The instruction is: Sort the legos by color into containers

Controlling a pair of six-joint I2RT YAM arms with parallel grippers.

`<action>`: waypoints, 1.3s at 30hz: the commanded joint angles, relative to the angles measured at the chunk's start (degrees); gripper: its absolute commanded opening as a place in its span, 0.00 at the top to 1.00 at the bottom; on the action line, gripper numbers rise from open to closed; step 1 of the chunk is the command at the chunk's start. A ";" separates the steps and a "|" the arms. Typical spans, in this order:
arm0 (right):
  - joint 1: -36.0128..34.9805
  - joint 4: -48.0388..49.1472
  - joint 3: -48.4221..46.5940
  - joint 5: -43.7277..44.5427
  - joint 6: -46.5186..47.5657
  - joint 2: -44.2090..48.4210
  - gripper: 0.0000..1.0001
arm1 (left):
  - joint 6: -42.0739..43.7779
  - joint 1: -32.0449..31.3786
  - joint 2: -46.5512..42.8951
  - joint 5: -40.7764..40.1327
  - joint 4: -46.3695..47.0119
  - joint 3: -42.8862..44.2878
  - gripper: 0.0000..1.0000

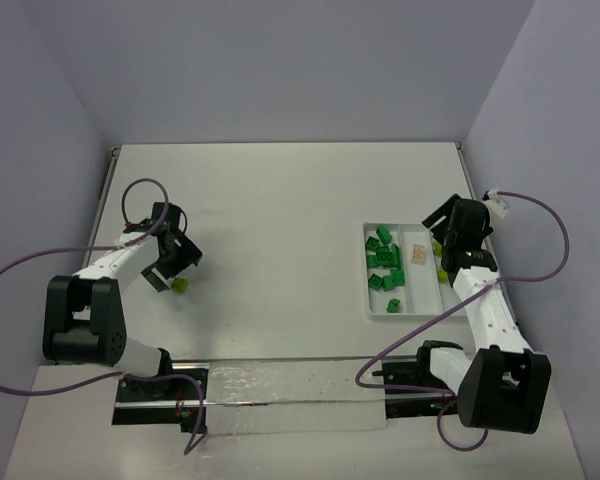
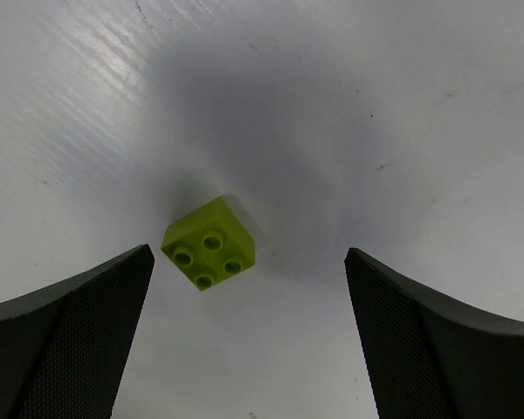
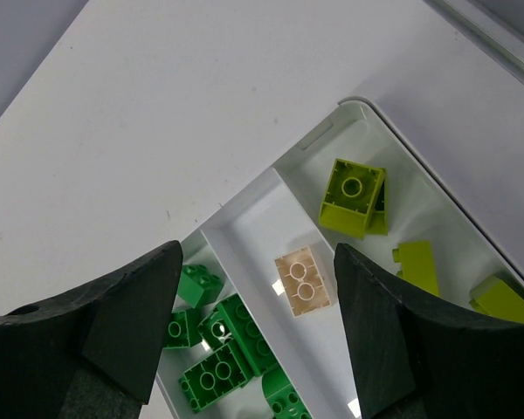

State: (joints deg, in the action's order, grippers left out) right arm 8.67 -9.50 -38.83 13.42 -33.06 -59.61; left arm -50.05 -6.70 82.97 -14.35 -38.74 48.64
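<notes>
The fingers (image 2: 79, 332) of the left gripper (image 2: 249, 253) stand wide apart and hold nothing. Between them, a little toward the left finger and touching neither, one yellow-green brick (image 2: 210, 244) lies loose on the table (image 2: 402, 105). Its studs are up and it is turned cornerwise to the fingers. It is on the left side of the table, well apart from the tray (image 1: 375, 315) at the right.

I judge this brick light, stiff and smooth, so it can slide or turn if one finger meets it first. The best hold is across two flat opposite walls, low on the body, not on corners or studs. For this the wrist probably needs some turning.

The right gripper (image 3: 258, 262) hangs over the tray, its fingers also spread and empty. Below it the near compartment holds dark green bricks (image 3: 227, 349). The middle one holds a single peach brick (image 3: 301, 281). The far one holds the other yellow-green bricks (image 3: 354, 196), where the loose brick belongs.
</notes>
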 commanded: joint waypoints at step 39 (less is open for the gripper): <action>-0.14 -0.93 -1.13 -0.26 1.83 2.43 0.21 | -1.81 -9.19 9.62 -1.86 3.99 6.69 0.19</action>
State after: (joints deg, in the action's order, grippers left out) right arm 8.67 -10.32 -38.83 12.62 -32.30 -58.50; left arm -50.58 -17.87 92.49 -15.68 -36.18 54.37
